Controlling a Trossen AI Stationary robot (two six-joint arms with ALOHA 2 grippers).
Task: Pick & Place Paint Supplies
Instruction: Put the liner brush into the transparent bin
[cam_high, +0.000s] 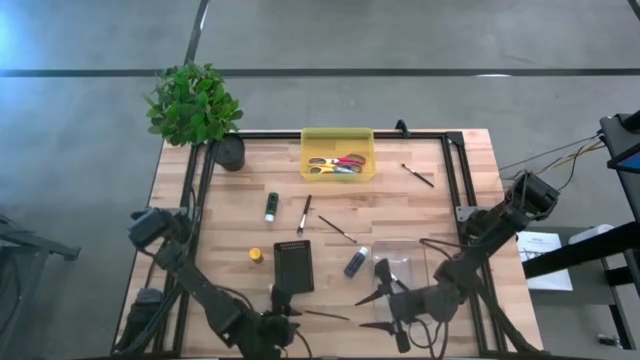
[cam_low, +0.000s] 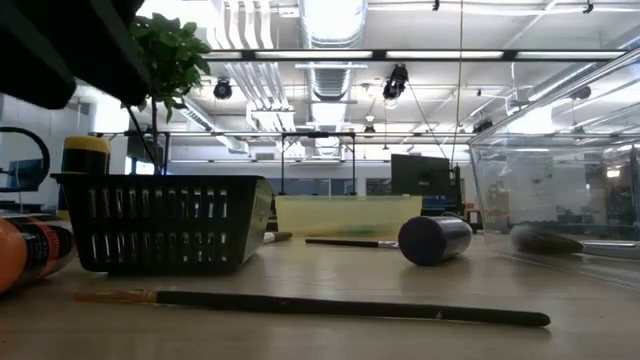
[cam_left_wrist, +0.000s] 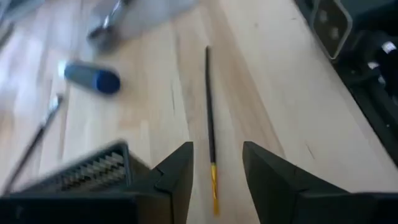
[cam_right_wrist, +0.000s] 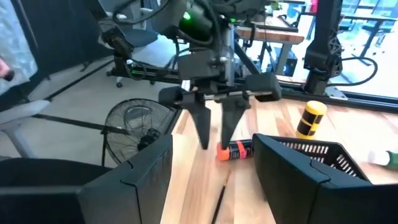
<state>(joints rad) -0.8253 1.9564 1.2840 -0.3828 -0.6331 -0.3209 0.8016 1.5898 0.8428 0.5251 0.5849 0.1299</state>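
A thin dark-handled paintbrush (cam_left_wrist: 210, 118) lies flat on the wooden table near its front edge, showing also in the low view as the paintbrush (cam_low: 310, 305). My left gripper (cam_left_wrist: 216, 177) stands open over the paintbrush's yellowish tip end, one finger on either side, touching nothing. In the high view the left gripper (cam_high: 290, 312) is at the front centre. My right gripper (cam_high: 372, 312) waits open a little to the right, pointing at the left gripper. A blue-purple tube (cam_high: 355, 262), a yellow tube (cam_high: 256, 255), a green tube (cam_high: 270, 207) and an orange tube (cam_right_wrist: 235, 150) lie about.
A black slotted basket (cam_high: 293, 266) stands just behind the left gripper, a clear container (cam_high: 400, 262) to its right. A yellow bin (cam_high: 338, 155) with scissors sits at the far centre. Other brushes (cam_high: 304, 214) lie mid-table. A potted plant (cam_high: 195, 105) is at the far left.
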